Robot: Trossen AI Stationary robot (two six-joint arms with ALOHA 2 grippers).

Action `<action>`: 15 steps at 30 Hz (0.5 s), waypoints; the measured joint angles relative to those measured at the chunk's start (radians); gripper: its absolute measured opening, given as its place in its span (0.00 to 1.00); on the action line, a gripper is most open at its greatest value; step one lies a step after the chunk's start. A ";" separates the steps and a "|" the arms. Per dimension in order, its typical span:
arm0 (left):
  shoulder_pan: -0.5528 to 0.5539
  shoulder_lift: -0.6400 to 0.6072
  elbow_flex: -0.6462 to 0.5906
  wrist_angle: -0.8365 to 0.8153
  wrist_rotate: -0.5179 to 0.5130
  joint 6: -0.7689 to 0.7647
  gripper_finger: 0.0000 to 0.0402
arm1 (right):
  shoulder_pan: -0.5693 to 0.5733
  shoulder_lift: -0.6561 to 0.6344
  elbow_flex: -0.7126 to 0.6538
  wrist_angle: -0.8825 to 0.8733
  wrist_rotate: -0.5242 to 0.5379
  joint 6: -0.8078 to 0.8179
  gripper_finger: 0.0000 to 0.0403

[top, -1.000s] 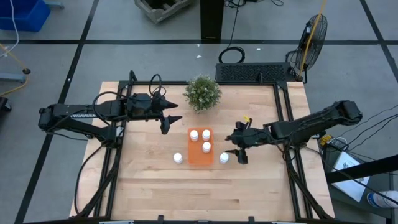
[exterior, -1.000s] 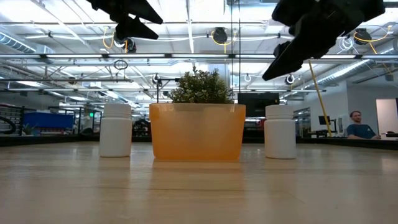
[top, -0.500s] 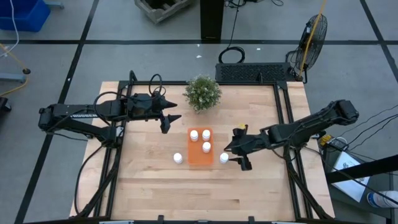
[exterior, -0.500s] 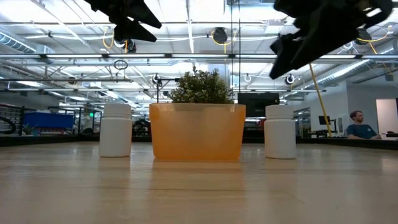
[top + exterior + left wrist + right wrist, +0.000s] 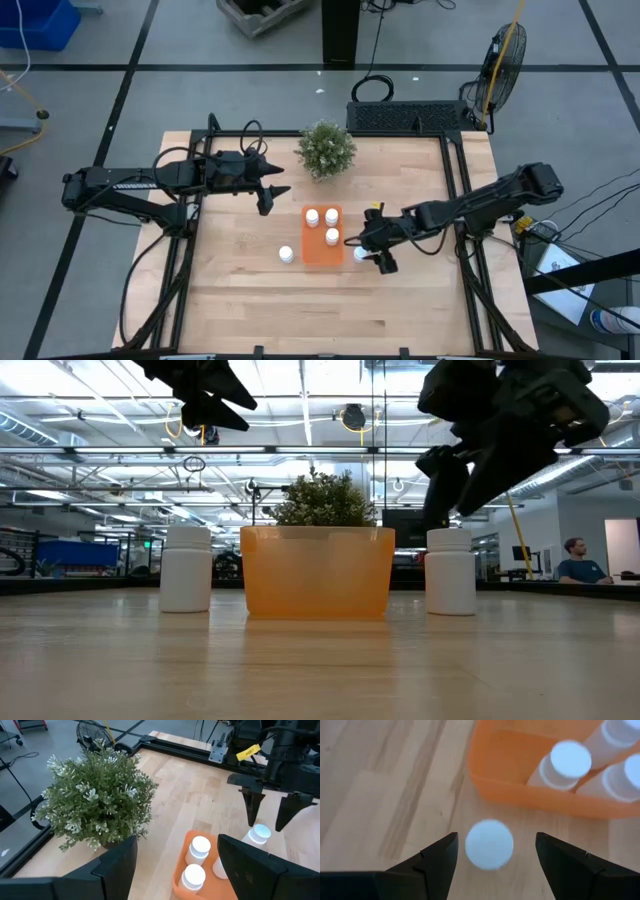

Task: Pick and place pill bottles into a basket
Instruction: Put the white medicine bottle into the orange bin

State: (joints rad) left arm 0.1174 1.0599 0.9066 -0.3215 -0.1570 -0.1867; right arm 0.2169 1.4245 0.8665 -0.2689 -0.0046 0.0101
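Observation:
The orange tray (image 5: 322, 248) lies mid-table with three white pill bottles standing in it (image 5: 331, 236). One more bottle (image 5: 286, 254) stands on the table left of the tray, and another (image 5: 360, 254) stands on the table right of it. My right gripper (image 5: 367, 251) is open just above that right bottle (image 5: 489, 844). Its fingers stand to either side of the cap and touch nothing; the low view (image 5: 451, 570) shows the fingertips at about cap height. My left gripper (image 5: 280, 190) is open and empty, held high beyond the tray, near the plant.
A bushy green potted plant (image 5: 326, 148) stands at the table's far edge, behind the tray; it also shows in the left wrist view (image 5: 97, 800). Bare wood lies toward the table's near edge (image 5: 320, 310). A person (image 5: 573, 560) sits in the room beyond the table.
My right gripper has moved toward the table's left and down, from beside the right-hand bottle to just over it, with its open fingers now on either side of the cap. The bottles and tray have not moved.

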 joint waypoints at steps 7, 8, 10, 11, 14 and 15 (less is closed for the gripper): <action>-0.002 0.000 0.000 -0.005 0.008 0.000 0.69 | -0.002 0.060 0.000 0.042 -0.026 -0.003 0.64; -0.002 0.000 0.000 -0.005 0.008 0.000 0.69 | -0.002 0.067 0.000 0.042 -0.027 -0.003 0.64; -0.002 0.000 0.000 -0.005 0.011 0.000 0.70 | -0.002 0.079 0.000 0.044 -0.027 -0.002 0.64; -0.002 0.000 0.000 -0.005 0.015 0.000 0.70 | -0.001 0.080 0.000 0.047 -0.028 0.000 0.64; -0.001 0.000 0.000 -0.005 0.019 -0.001 0.71 | 0.000 0.080 0.000 0.049 -0.025 0.000 0.64; -0.001 0.000 0.000 -0.005 0.019 -0.001 0.71 | 0.001 0.080 0.000 0.047 -0.023 0.000 0.63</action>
State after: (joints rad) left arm 0.1160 1.0599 0.9066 -0.3268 -0.1379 -0.1878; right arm 0.2176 1.5043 0.8665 -0.2219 -0.0280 0.0105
